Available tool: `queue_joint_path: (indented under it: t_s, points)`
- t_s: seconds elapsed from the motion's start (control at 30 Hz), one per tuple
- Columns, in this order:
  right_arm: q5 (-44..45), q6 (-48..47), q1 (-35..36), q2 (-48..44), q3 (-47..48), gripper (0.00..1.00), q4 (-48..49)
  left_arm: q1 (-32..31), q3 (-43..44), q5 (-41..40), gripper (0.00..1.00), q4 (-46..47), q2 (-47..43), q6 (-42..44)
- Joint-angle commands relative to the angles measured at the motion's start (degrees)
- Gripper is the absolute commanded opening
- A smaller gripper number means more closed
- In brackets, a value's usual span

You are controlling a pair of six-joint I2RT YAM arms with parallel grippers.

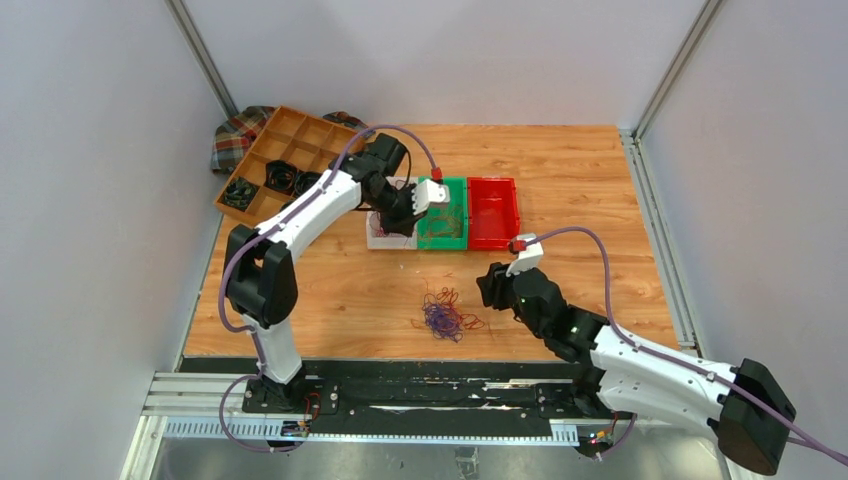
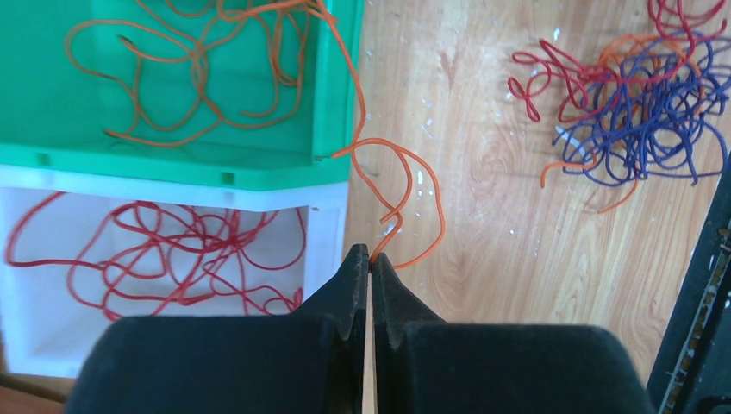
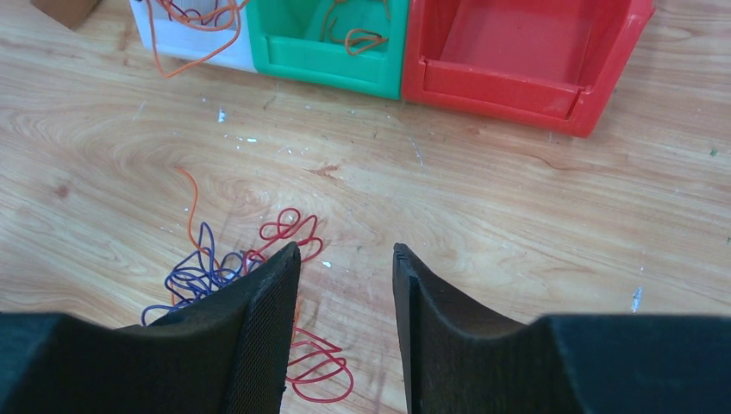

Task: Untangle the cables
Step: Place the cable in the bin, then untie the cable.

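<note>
The left gripper point(image 2: 371, 259) has its jaws pressed together on the end of one orange wire point(image 2: 440, 220). The wire loops over the table and climbs across the wall of the green bin point(image 2: 172, 164), probably so that it drops among the orange wires point(image 2: 198, 69) already lying there. The sorting seems to go by colour, since the white bin point(image 2: 172, 191) beside it holds red wires point(image 2: 172, 250). The rest of the cables lie as a clump point(image 1: 445, 315) of purple, red and a little orange on the wooden table point(image 1: 600, 170), well apart from the bins. The right gripper point(image 3: 345, 254) hangs just beside it with jaws partly open and nothing between them, likely waiting its turn. Only the left wrist view shows the pinch itself (overhead, the arm hides it). The right wrist and overhead views look into the red bin point(image 3: 517, 86), where no wire shows.
</note>
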Motion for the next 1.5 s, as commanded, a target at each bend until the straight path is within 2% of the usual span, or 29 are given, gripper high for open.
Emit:
queue_joint_path:
  t_s: [0.0, 0.17, 0.33, 0.43, 0.53, 0.63, 0.73, 0.8, 0.87, 0.93, 1.0, 1.07, 1.13, 1.2, 1.47]
  points:
    - [1.3, 0.3, -0.8, -2.3, -0.5, 0.44, -0.7, -0.4, 7.1, 1.8, 0.01, -1.2, 2.6, -3.6]
    - [1.8, -0.2, -0.9, -3.1, 0.2, 0.43, -1.8, -1.9, 20.3, 0.6, 0.01, -1.1, 10.6, -8.3]
    - [2.6, 0.1, -1.0, -4.7, -0.2, 0.43, -2.2, -4.1, 30.9, -9.1, 0.01, -0.6, 20.7, -10.7]
    - [2.6, 0.5, -1.1, -5.7, -1.1, 0.44, -2.4, -4.3, 30.8, -14.6, 0.01, 2.7, 24.0, -11.7]
    - [2.6, 0.7, -1.4, -6.0, -1.8, 0.43, -2.9, -4.2, 26.5, -18.4, 0.01, 9.4, 23.8, -12.5]
    - [2.6, 1.1, -1.9, -5.7, -2.2, 0.43, -2.9, -4.3, 21.1, -19.6, 0.01, 15.7, 22.8, -12.8]
    - [2.4, 1.0, -2.6, -4.4, -1.3, 0.43, -3.0, -4.2, 19.5, -18.9, 0.03, 18.4, 23.3, -14.1]
    - [1.9, 0.6, -3.2, -3.2, 0.0, 0.43, -3.4, -4.2, 19.4, -17.1, 0.12, 18.3, 23.6, -14.6]
    - [1.1, 0.6, -4.0, -1.7, 1.1, 0.43, -3.6, -4.2, 19.5, -14.7, 0.31, 17.3, 23.0, -14.8]
    - [-0.4, 0.8, -5.0, 0.1, 2.6, 0.43, -4.0, -4.2, 19.5, -12.2, 0.54, 15.4, 21.3, -14.3]
    - [-1.6, 1.0, -6.1, 2.3, 4.6, 0.43, -5.1, -4.2, 19.6, -9.9, 0.64, 13.6, 19.1, -13.3]
    - [-3.0, 1.4, -7.2, 5.2, 6.7, 0.44, -6.1, -4.2, 19.9, -8.7, 0.78, 11.6, 17.3, -13.1]
    - [-4.0, 1.6, -8.1, 7.4, 8.7, 0.47, -7.0, -4.2, 20.4, -8.3, 0.82, 10.1, 15.7, -12.9]
    - [-4.6, 1.5, -9.0, 9.5, 10.7, 0.5, -8.0, -4.2, 20.3, -8.2, 1.0, 9.8, 14.1, -13.0]
    - [-5.5, 0.9, -10.3, 14.7, 16.0, 0.64, -10.0, -3.3, 22.5, -10.7, 0.98, 9.8, 10.8, -20.4]
